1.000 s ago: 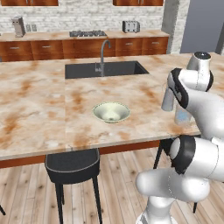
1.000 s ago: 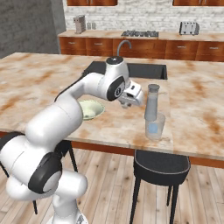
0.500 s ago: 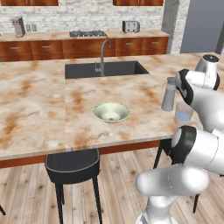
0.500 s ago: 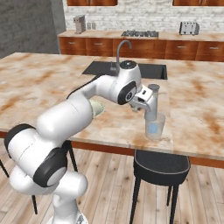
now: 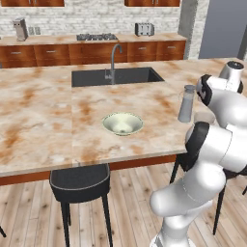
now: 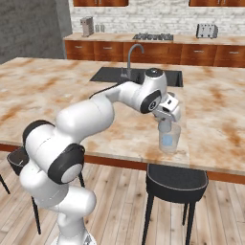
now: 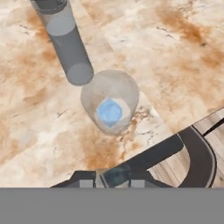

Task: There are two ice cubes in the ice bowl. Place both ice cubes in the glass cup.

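Note:
The glass cup (image 7: 110,101) stands on the marble counter near its front edge, with one pale-blue ice cube (image 7: 109,111) lying on its bottom. My gripper (image 7: 113,180) hangs just above the cup (image 6: 169,138), a little to its near side. It is shut on a small translucent ice cube (image 7: 116,175) that shows between the fingertips (image 7: 87,182). In the right base view the gripper (image 6: 165,123) points down over the cup's rim. The ice bowl (image 5: 122,123) sits in the middle of the counter, well to the left of the cup (image 5: 202,117).
A tall grey-topped shaker (image 7: 65,41) stands right beside the cup, on its far side. Behind the bowl are the sink (image 5: 116,76) and its faucet (image 5: 114,60). Black stools (image 6: 176,179) stand below the counter's front edge (image 5: 120,161).
The hand has swung rightward from beside the shaker to above the glass cup, still shut. The cube in the cup and the bowl have not moved.

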